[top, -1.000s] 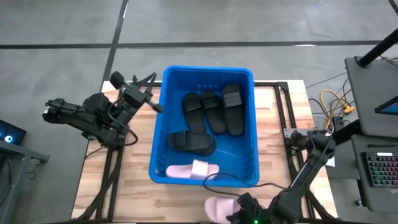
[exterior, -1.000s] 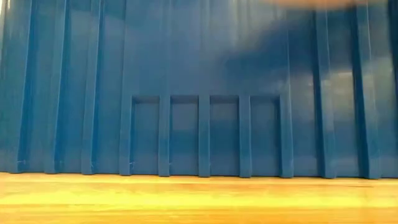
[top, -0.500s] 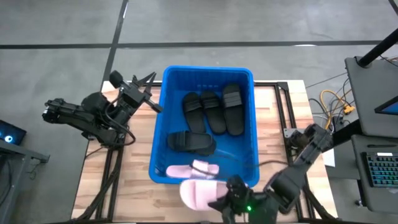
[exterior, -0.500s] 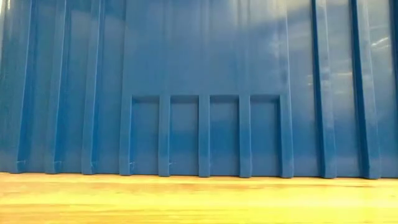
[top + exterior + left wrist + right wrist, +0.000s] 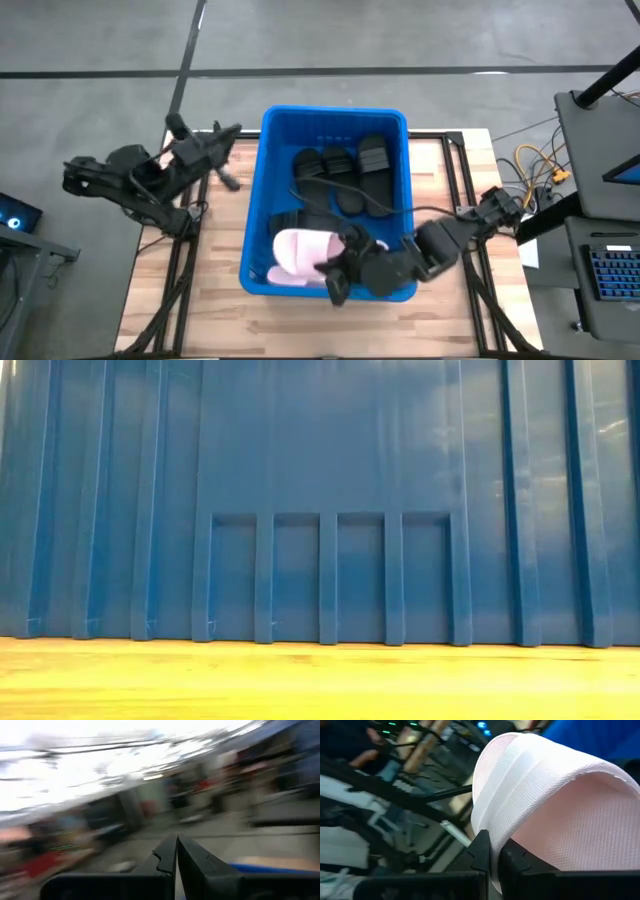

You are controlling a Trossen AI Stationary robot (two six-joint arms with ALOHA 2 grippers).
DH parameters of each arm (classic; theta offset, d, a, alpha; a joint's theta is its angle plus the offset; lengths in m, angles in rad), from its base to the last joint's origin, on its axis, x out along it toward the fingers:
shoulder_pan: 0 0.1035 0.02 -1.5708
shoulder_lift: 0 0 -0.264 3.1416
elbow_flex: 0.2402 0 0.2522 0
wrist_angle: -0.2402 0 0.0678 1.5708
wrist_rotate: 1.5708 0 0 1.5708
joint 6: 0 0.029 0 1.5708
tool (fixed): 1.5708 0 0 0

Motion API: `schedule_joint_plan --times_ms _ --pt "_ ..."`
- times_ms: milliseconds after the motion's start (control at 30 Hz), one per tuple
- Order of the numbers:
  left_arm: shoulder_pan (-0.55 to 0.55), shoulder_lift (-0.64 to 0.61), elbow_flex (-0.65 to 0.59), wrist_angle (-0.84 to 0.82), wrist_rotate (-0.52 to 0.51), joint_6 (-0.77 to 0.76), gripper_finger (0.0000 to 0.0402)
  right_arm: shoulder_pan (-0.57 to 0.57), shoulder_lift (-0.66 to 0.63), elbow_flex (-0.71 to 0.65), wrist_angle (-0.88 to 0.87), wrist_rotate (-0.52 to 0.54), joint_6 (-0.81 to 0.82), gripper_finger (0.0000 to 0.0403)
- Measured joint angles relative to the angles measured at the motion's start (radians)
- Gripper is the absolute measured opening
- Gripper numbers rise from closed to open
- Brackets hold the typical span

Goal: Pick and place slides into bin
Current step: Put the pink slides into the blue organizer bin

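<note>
The blue bin [image 5: 258, 200] stands mid-table; its ribbed wall [image 5: 320, 500] fills the low view. Three black slides [image 5: 340, 170] lie side by side at its far end, and another black slide [image 5: 290, 222] lies nearer. My right gripper [image 5: 333, 272] is high above the bin's near end, shut on a pale pink slide [image 5: 300, 250]. This slide covers most of the second pink slide [image 5: 268, 276] lying below it. My left gripper [image 5: 230, 132] is shut and empty, to the left of the bin's far corner; its fingers [image 5: 176, 852] are closed together. My right gripper pinches an edge of the pink slide [image 5: 492, 832] between its two fingers [image 5: 481, 851]. The fingers come about level from the table's right side. The slide reaches from them toward the table's left, over the bin's near end. It does not touch the slide below.
A black cable [image 5: 350, 195] of the right arm runs across the black slides in the bin. Bare wooden tabletop [image 5: 220, 260] shows left, right and near of the bin. A desk with a keyboard [image 5: 610, 270] stands off the table's right side.
My right gripper has carried the pink slide from the table's near edge up over the bin's near rim to above the bin, moving toward the far edge and the left. My left arm has swung a little toward the table's left and turned.
</note>
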Motion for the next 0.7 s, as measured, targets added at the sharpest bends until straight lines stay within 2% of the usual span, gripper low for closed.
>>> schedule_joint_plan --times_ms 133,167,300,467,600,700 --pt "0.02 -0.12 0.01 -0.395 0.437 -0.399 0.0 -0.063 -0.009 0.018 -0.112 -0.027 -0.001 0.0011" --pt "0.03 -0.14 0.01 -0.453 0.487 -0.446 0.0 -0.079 -0.014 0.021 -0.127 -0.045 -0.011 0.0011" --pt "0.041 -0.188 -0.005 -0.604 0.48 -0.498 0.0 -0.144 -0.033 0.022 -0.129 -0.123 -0.085 0.0011" --pt "0.039 -0.215 -0.006 -0.634 0.485 -0.489 0.0 -0.233 -0.036 0.02 -0.13 -0.222 -0.105 0.0011" --pt "0.039 -0.253 -0.006 -0.658 0.476 -0.481 0.0 -0.298 -0.032 0.011 -0.116 -0.395 -0.124 0.0011" --pt "0.039 -0.276 -0.007 -0.653 0.413 -0.481 0.0 -0.331 -0.028 -0.005 -0.113 -0.451 -0.129 0.0011"
